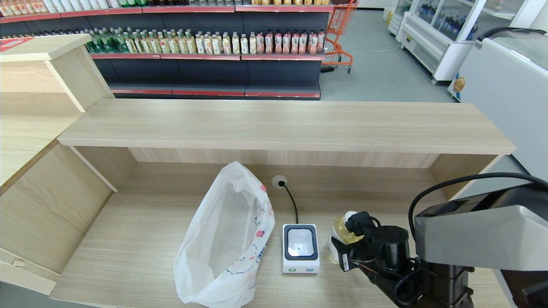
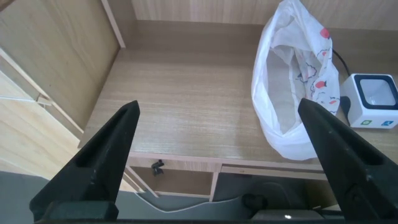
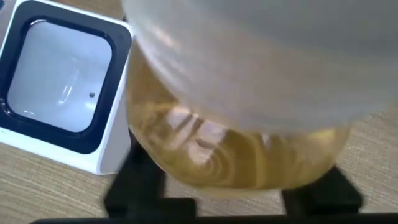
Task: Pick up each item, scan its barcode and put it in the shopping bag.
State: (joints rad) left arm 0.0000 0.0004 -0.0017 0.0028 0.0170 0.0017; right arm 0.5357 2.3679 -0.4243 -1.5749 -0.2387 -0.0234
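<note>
A clear bottle (image 1: 341,229) of yellowish liquid with a white cap stands just right of the white barcode scanner (image 1: 300,247) on the wooden counter. My right gripper (image 1: 341,249) is shut on the bottle; in the right wrist view the bottle (image 3: 249,112) sits between the dark fingers (image 3: 134,186), with the scanner (image 3: 59,81) window right beside it. The white shopping bag (image 1: 222,248) stands open to the left of the scanner. My left gripper (image 2: 219,106) hangs open above the counter's left front part, holding nothing, with the bag (image 2: 292,81) and scanner (image 2: 371,99) beyond it.
A raised wooden ledge (image 1: 282,124) runs across the back of the counter, and a wooden side panel (image 1: 51,205) closes the left end. The scanner's black cable (image 1: 292,200) runs to a hole in the counter. Bare counter (image 1: 128,239) lies left of the bag.
</note>
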